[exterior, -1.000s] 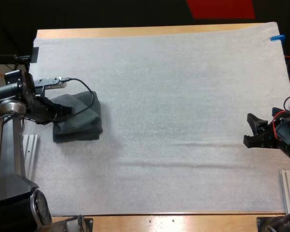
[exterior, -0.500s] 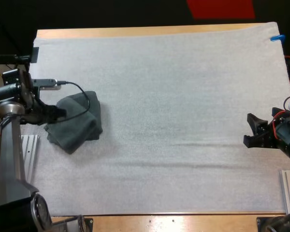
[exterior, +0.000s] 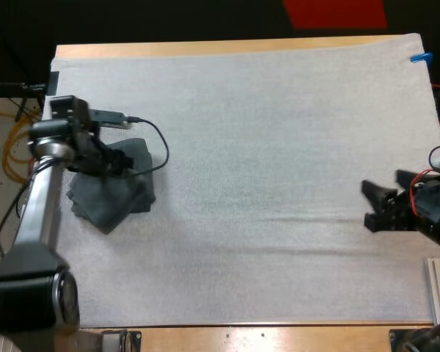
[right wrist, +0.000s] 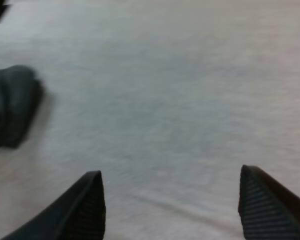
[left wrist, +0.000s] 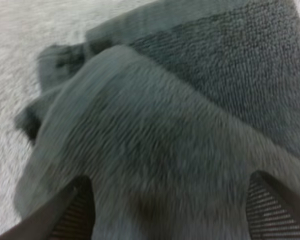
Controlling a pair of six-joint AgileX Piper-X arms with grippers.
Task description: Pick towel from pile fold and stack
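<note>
— Locating the towel point(exterior: 114, 194): where does it lie?
— At the 9 o'clock edge of the mat point(exterior: 264, 147), crumpled, with its long axis running roughly 1 to 7 o'clock.
— Which arm is nearer?
— The left gripper point(exterior: 116, 160). It hovers above the towel's 12 o'clock end, fingers point(left wrist: 72, 215) spread wide and straddling a fold. The right gripper point(exterior: 368, 204) is released, well apart toward 3 o'clock.

Over most of the table point(exterior: 205, 48), the mat point(exterior: 264, 147). On the mat at its left side, roughly midway between near and far edges, the towel point(exterior: 110, 198). Over the towel's far part, the left hand point(exterior: 114, 160), fingers point(left wrist: 72, 212) spread to either side of a raised fold, still some way above it. At the mat's right edge, well apart from the towel, the right hand point(exterior: 374, 205), fingers spread above bare mat.
</note>
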